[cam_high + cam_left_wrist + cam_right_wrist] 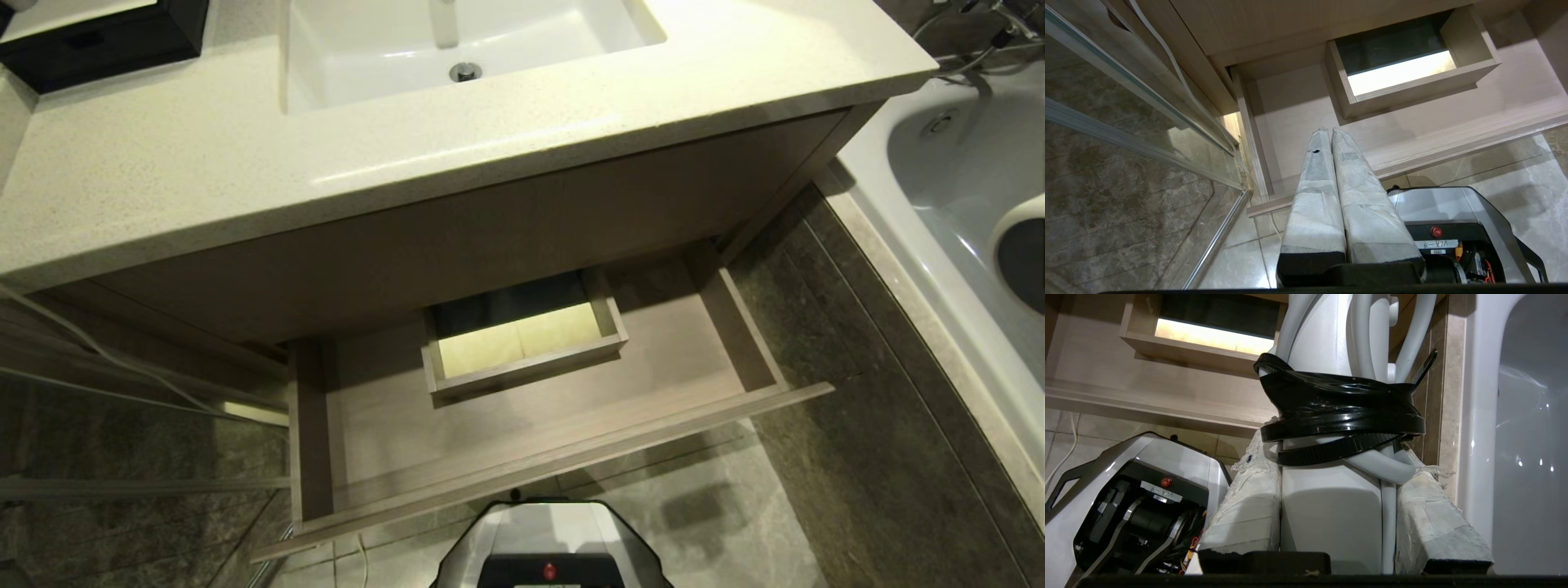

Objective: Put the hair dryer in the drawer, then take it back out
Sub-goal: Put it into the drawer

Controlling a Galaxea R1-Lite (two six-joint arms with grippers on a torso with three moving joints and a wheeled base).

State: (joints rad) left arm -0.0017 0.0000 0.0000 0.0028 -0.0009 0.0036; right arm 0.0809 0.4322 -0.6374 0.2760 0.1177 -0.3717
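Since my right gripper (1337, 477) is clenched on the hair dryer (1331, 506) handle below its black cord tie (1339, 412) (left gripper (1329, 132) shut, empty), I judge it rigid, light, slick plastic, with the open drawer (1167, 404) at ten o'clock.

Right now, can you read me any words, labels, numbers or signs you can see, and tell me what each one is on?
White label on the robot base, below the red button: handwritten and upside down in the left wrist view, looks like "VLA-9".
Same label in the right wrist view: too blurred to read.
Drawer, counter, hair dryer: no text visible.
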